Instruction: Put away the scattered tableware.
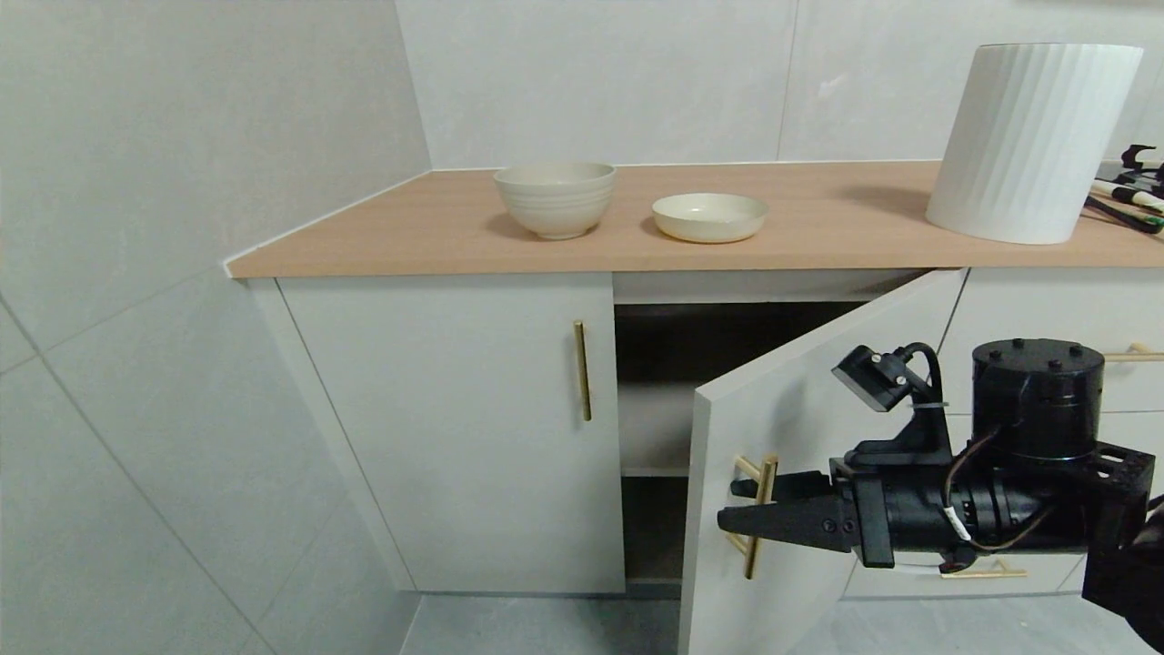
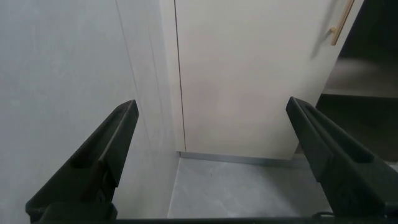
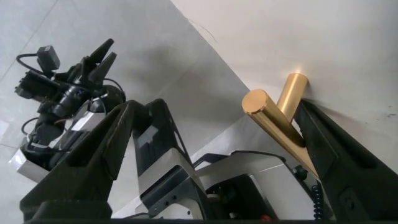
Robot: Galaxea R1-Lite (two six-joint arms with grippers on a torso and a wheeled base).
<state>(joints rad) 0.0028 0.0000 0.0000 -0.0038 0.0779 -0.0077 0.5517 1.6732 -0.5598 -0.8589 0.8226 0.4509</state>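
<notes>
Right claw [image 1: 727,505]: low at 4 o'clock in the head view, pointing toward 9 o'clock; released, its jaws set to either side of the gold handle [image 1: 770,475]; one finger sat just beside the bar without clamping it.
Left claw [image 2: 212,106]: released, jaws wide apart with nothing between them; it faced the foot of the closed door [image 1: 455,428], grey floor [image 2: 236,193] below.
Open door [image 1: 800,400]: stood ajar, its free edge and handle nearest; behind it lay the dark cupboard with a pale shelf [image 1: 650,428].
Bench [image 1: 818,218]: wood-topped, above both doors.
Bowl [image 1: 555,198]: upright on the bench at 12 o'clock, over the closed door.
Dish [image 1: 709,216]: shallow, near the bowl's 3 o'clock, apart from it.
Ribbed white cylinder [image 1: 1032,141]: well apart at the dish's 3 o'clock; dark-handled utensils [image 1: 1132,186] just beyond.
</notes>
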